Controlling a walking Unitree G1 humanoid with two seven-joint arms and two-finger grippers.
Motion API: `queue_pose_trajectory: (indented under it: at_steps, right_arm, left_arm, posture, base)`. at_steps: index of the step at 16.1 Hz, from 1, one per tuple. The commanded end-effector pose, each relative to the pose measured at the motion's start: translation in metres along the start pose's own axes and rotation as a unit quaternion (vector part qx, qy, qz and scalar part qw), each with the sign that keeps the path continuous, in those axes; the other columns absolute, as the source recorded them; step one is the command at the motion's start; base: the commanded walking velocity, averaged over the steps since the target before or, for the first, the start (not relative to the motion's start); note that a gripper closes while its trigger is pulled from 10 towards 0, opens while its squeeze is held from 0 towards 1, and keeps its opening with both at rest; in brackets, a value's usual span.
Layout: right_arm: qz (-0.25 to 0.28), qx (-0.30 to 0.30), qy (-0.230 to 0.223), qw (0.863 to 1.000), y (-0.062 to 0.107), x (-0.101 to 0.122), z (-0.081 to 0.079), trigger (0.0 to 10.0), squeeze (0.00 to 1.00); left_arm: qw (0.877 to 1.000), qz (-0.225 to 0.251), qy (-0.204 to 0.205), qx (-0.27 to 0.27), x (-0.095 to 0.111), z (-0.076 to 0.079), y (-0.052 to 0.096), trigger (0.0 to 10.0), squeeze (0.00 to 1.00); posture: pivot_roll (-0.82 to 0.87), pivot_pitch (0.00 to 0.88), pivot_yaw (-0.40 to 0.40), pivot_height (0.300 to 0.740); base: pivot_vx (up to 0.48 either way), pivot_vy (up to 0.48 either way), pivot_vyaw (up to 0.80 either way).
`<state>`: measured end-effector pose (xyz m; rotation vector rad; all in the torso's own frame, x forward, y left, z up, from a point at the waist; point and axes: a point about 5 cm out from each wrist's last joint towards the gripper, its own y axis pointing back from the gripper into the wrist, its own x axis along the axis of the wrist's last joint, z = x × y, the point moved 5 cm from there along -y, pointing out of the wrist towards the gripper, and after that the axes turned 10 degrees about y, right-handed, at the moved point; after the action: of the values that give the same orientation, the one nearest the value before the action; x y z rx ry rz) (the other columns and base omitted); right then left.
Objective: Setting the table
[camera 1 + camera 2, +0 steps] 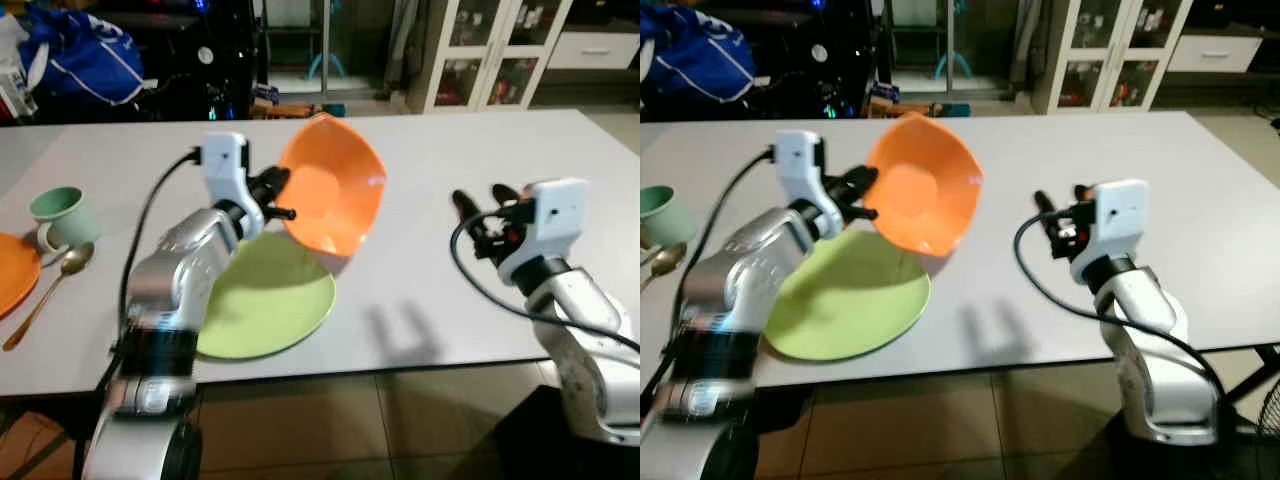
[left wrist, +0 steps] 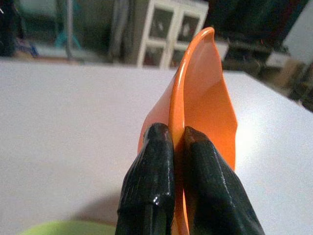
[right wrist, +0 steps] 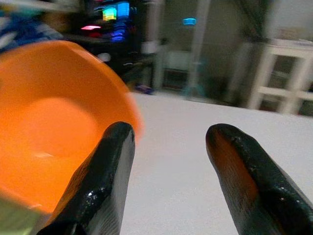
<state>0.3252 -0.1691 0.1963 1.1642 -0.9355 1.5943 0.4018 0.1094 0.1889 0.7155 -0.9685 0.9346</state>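
An orange bowl [image 1: 335, 190] hangs tilted on its side in the air above the far edge of a green plate [image 1: 270, 300] on the white table [image 1: 480, 150]. My left gripper [image 1: 280, 198] is shut on the bowl's rim [image 2: 178, 122], its black fingers [image 2: 149, 196] pinching the rim from both sides. My right gripper [image 1: 482, 205] hovers open over the table to the right of the bowl, with nothing between its fingers [image 3: 105, 176]. The bowl [image 3: 54, 132] faces it.
A mint-green cup [image 1: 62, 217], a gold spoon [image 1: 45, 295] and part of an orange plate [image 1: 12, 275] lie at the table's left. A blue bag [image 1: 85, 60] and a white cabinet [image 1: 490, 50] stand behind the table.
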Motion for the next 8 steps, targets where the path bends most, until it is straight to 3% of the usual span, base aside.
queue_pose_trajectory:
  at_steps: [1,5,8]
  right_arm:
    - [0.008,0.048,0.005,0.999,0.002,0.007,-0.012,10.0,0.0]
    - [-0.017,0.147,0.032,0.989,0.015,0.001,-0.035,10.0,0.0]
    - [-0.07,0.246,0.036,0.966,0.037,-0.015,-0.057,10.0,0.0]
  left_arm:
    - [1.0,0.001,0.012,-0.009,0.008,0.003,-0.007,10.0,0.0]
    - [0.996,-0.031,0.088,0.005,-0.002,-0.005,-0.026,10.0,0.0]
    - [0.982,-0.047,0.18,0.014,-0.013,-0.008,-0.039,10.0,0.0]
  posture:
    - [-0.06,0.0,0.03,0.74]
    - [-0.07,0.0,0.034,0.74]
    - [-0.08,0.0,0.039,0.74]
  base:
    - [0.0,0.0,0.0]
    - [0.0,0.0,0.0]
    - [0.0,0.0,0.0]
